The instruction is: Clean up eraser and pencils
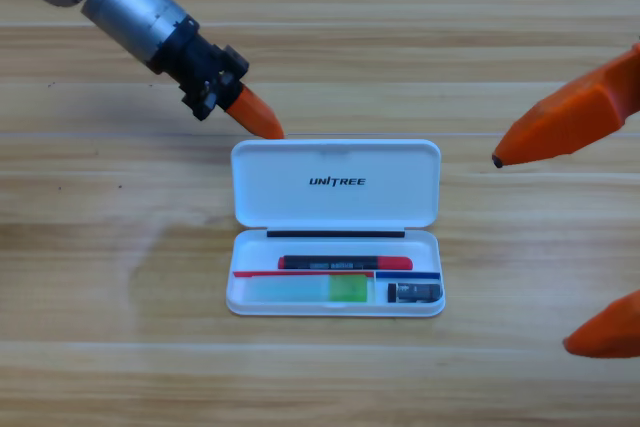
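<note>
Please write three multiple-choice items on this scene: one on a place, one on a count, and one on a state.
1. Where does the eraser lie?
A. In the white case, at its lower right
B. On the table left of the case
C. On the open lid

2. How many pencils are in the case?
A. None
B. One
C. Two

3. In what state is the case?
A. Shut
B. Open, lid folded back
C. Upside down

Answers:
1. A: the black block sits in the tray's lower right corner.
2. C: the red-and-black pencil and the pale green-ended pencil both lie inside.
3. B: the lid lies flat behind the tray, with the left tool near its upper left corner and the right tool at the picture's right edge.
</note>
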Motion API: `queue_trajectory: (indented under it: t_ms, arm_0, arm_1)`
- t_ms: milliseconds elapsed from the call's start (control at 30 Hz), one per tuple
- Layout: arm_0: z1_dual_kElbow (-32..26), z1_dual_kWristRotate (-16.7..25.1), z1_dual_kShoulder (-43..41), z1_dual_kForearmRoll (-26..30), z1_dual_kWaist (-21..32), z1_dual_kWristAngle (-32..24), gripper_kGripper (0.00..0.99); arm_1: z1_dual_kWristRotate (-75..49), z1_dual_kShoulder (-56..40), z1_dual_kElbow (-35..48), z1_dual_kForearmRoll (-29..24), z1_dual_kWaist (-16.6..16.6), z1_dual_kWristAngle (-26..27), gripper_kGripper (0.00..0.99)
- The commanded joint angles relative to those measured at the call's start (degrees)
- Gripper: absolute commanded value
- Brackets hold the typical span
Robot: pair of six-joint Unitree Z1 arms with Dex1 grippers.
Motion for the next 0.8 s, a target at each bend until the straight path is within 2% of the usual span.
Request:
queue_trajectory:
  t_ms: [33, 233, 800]
  arm_0:
    - [0.0, 0.5, 3.5, 2.3, -3.8, -2.1, 0.0]
    - [0.4, 1.3, 2.4, 4.5, -5.4, -2.4, 0.0]
    - [7.5, 3.1, -1.0, 4.5, -7.9, -1.4, 0.0]
  arm_1:
    - [0.2, 1.4, 2.1, -1.0, -1.5, 1.1, 0.983]
    - [0.2, 1.4, 2.2, -1.0, -1.5, 1.1, 0.983]
    - [0.4, 1.4, 2.5, -1.2, -1.5, 1.1, 0.983]
